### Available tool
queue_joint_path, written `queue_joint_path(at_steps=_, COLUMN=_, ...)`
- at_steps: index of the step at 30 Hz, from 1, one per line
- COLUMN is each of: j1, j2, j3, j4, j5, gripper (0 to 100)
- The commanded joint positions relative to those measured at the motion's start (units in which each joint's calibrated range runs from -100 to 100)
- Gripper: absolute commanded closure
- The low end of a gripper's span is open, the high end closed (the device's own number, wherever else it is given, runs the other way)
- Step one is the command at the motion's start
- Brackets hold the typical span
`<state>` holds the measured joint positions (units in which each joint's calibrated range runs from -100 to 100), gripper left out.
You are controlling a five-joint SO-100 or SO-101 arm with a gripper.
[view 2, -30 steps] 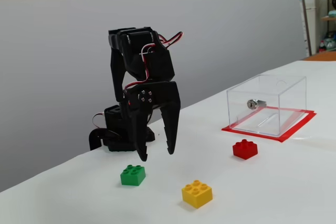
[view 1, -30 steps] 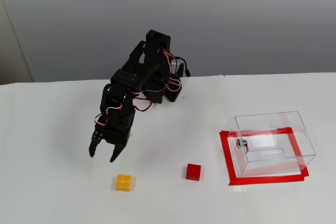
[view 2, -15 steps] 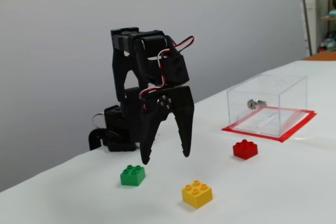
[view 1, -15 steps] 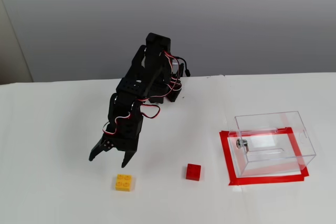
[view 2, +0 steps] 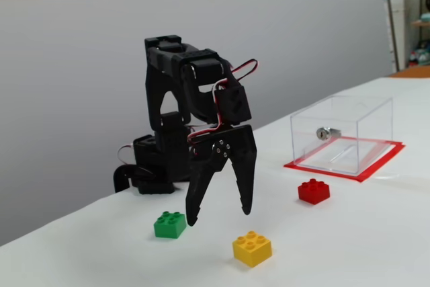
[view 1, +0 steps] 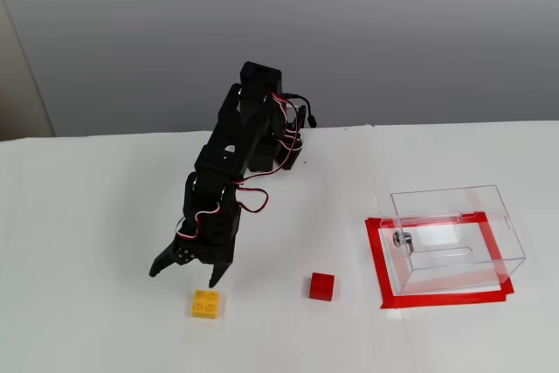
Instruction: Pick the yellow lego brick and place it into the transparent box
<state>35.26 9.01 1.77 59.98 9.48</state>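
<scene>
Here the claw [view 2: 218, 216] hangs spread wide and empty above the counter [view 2: 349, 247], with the yellow lego brick [view 2: 252, 249] lying just below and slightly nearer the camera, well apart from the transparent box [view 2: 342, 134].

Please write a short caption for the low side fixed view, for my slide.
Open gripper hangs above the table between the green brick and the yellow lego brick.

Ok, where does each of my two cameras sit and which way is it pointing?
A fixed view: high, facing the arm's front, looking down at the table; arm and open gripper above the yellow brick, clear box right.
A fixed view: low at table level, from the side; gripper, green brick.
Shared: arm, yellow brick, red brick, box.
</scene>
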Motion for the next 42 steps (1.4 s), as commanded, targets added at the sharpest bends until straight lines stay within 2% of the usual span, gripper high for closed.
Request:
queue_joint_path(at_steps=1, j1=0.34, j2=0.12, j3=-2.31, j4=-0.63, j5=-0.19, gripper=58)
queue_joint_path(at_steps=42, j1=-2.39, j2=6.56, j3=-2.40, j4=-7.24, j5=-0.34, gripper=58)
